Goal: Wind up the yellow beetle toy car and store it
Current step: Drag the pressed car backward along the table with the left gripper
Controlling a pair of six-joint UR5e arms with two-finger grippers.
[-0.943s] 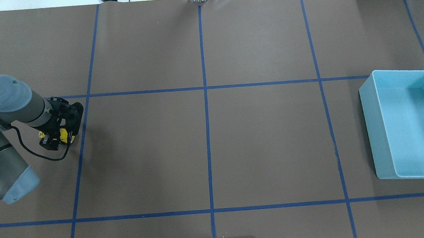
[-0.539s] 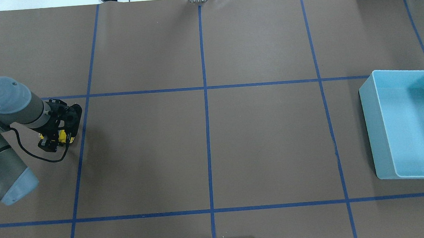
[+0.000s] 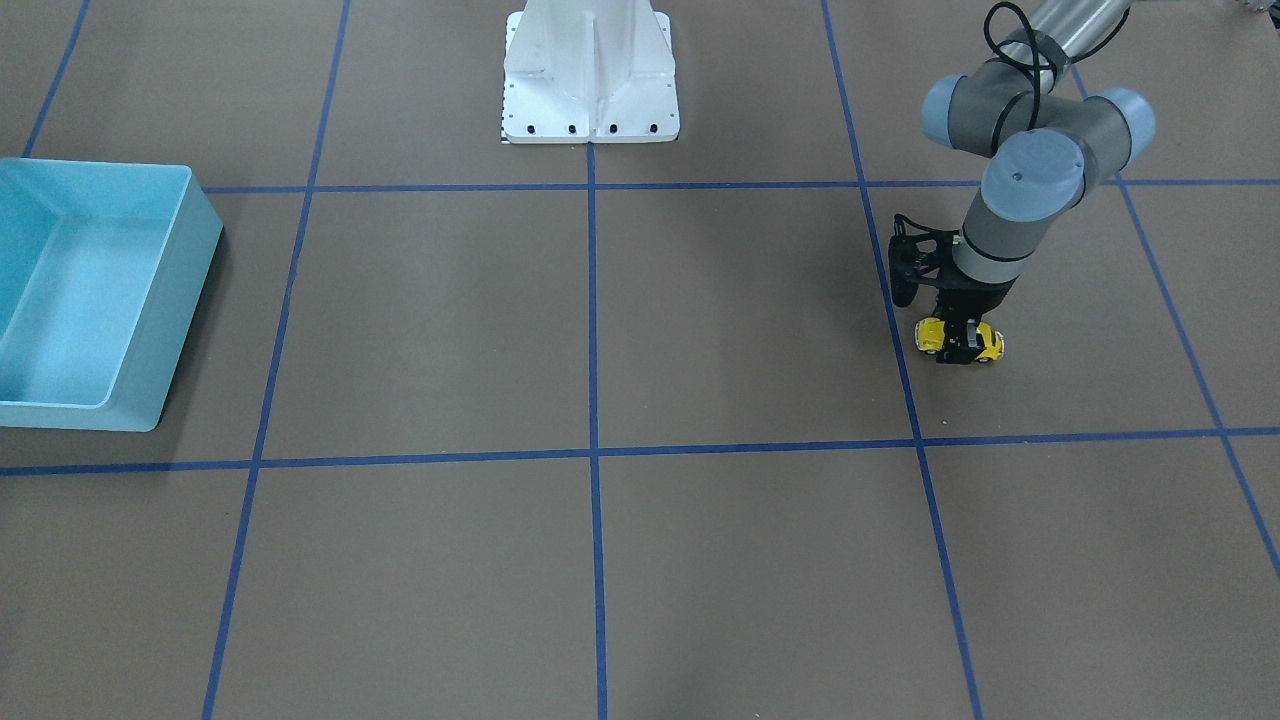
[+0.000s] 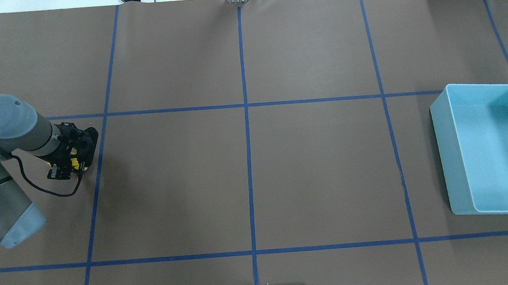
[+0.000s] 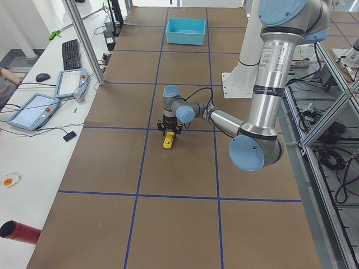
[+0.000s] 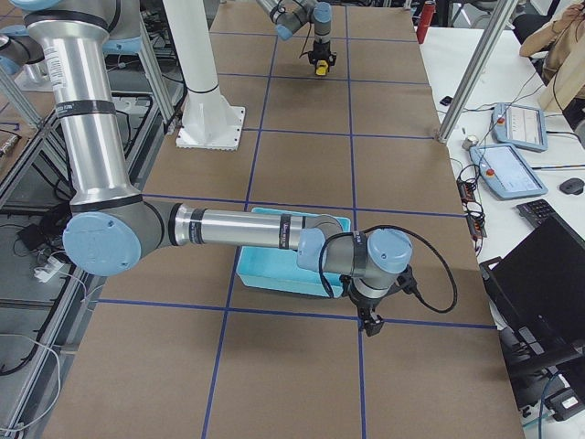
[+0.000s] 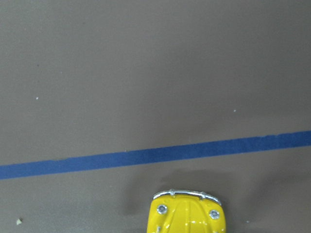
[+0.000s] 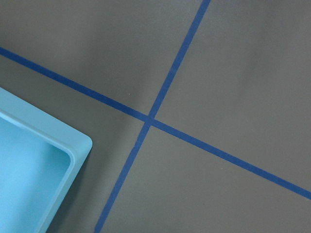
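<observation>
**Asker:** What was the left gripper (image 3: 958,347) doing?

**Describer:** It pointed straight down with its jaws open over the yellow beetle toy car (image 3: 990,346). The car's two ends stuck out on either side of the jaws. It sat low on the brown table (image 4: 319,173).

**Asker:** What lay just ahead of it?

**Describer:** In the left wrist view only the car's rounded yellow nose and silver bumper showed, at the bottom edge. A blue tape line (image 7: 155,156) crossed the table just beyond the nose, with a bare strip of table between them.

**Asker:** Had anything changed from a moment before?

**Describer:** Yes, slightly. In the overhead view the gripper had slid a little. Less yellow showed under the black gripper than before. Now a small patch showed only on the side facing the line.

**Asker:** And farther off?

**Describer:** Well apart from the left gripper, at the table's opposite end, a light blue bin (image 4: 443,147) stood where it had been. The right gripper (image 6: 370,322) hung just beside the bin's corner, above a crossing of tape lines. It appeared only in a side view, so I could not tell whether its jaws were apart or together.
</observation>
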